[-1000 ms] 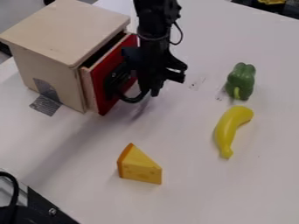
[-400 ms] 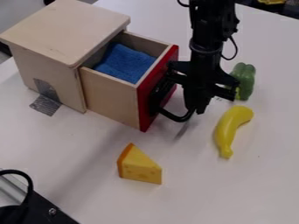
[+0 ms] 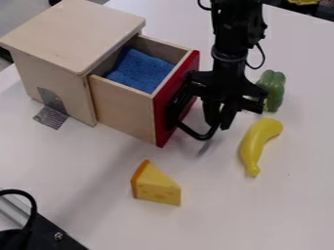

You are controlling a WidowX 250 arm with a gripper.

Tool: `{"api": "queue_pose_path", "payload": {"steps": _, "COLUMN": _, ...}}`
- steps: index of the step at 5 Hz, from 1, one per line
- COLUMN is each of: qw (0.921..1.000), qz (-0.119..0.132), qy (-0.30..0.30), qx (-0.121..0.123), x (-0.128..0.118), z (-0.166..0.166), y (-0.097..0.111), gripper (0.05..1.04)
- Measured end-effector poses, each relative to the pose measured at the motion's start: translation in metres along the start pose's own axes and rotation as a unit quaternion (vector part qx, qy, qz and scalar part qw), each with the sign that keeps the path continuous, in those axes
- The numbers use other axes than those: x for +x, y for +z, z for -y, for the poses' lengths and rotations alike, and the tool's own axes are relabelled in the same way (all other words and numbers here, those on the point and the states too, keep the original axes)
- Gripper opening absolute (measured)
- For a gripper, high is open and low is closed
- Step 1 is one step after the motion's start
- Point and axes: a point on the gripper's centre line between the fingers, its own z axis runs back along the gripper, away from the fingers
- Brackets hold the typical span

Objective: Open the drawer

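Note:
The black gripper hangs down on the right side of the drawer's red front, at the outer end of the curved black handle. Pulled well out of the wooden box, the drawer has a blue cloth-like item inside. The gripper's body covers part of the handle, and whether the two touch is hard to see.
A green pepper stands just right of the gripper, with a yellow banana below it. A cheese wedge lies in front of the drawer. Black equipment occupies the lower left corner.
The drawer has slid out toward the lower right, exposing the blue item, while the gripper moved right with the handle. Since the later earlier frame, the drawer has stayed put.

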Motion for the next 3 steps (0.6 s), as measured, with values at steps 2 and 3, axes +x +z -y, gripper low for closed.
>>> {"api": "queue_pose_path", "payload": {"steps": 2, "qw": 0.9994, "qz": 0.033, "qy": -0.006, "qx": -0.01, "x": 0.002, "z": 0.004, "y": 0.049, "gripper": 0.951}}
{"api": "queue_pose_path", "payload": {"steps": 3, "qw": 0.9993, "qz": 0.033, "qy": -0.012, "qx": -0.011, "x": 0.0, "z": 0.008, "y": 0.061, "gripper": 1.0}}
